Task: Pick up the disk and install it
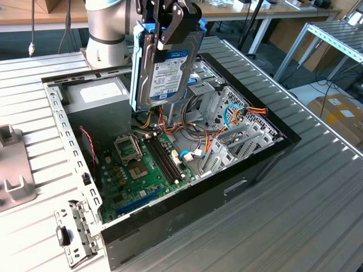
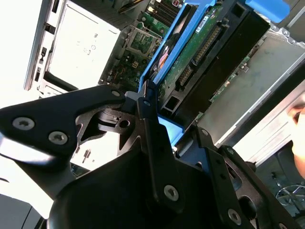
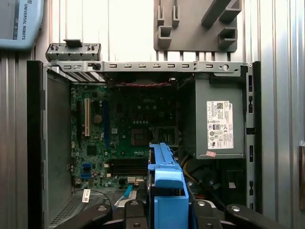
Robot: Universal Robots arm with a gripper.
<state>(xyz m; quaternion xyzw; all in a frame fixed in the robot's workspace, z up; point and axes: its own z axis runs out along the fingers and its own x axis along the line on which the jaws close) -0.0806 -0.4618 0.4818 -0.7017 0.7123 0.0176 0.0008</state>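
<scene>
The disk (image 1: 164,68), a silver-grey drive with a label in a bright blue carrier, hangs upright above the open computer case (image 1: 62,130). My gripper (image 1: 170,31) is shut on its upper end. It hovers over the back half of the case, above the cables and near the drive cage (image 1: 238,122). In the second wrist view the blue carrier (image 2: 167,62) and the disk's green underside run away from the black fingers (image 2: 145,114). In the first wrist view the carrier's blue edge (image 3: 167,191) stands over the motherboard (image 3: 128,124).
A grey power supply box with a white label (image 3: 219,124) fills one corner of the case. Loose coloured cables (image 1: 187,127) lie between motherboard and cage. A grey holder fixture (image 1: 14,170) and a metal bracket (image 1: 74,232) lie on the ribbed table at the exterior view's left.
</scene>
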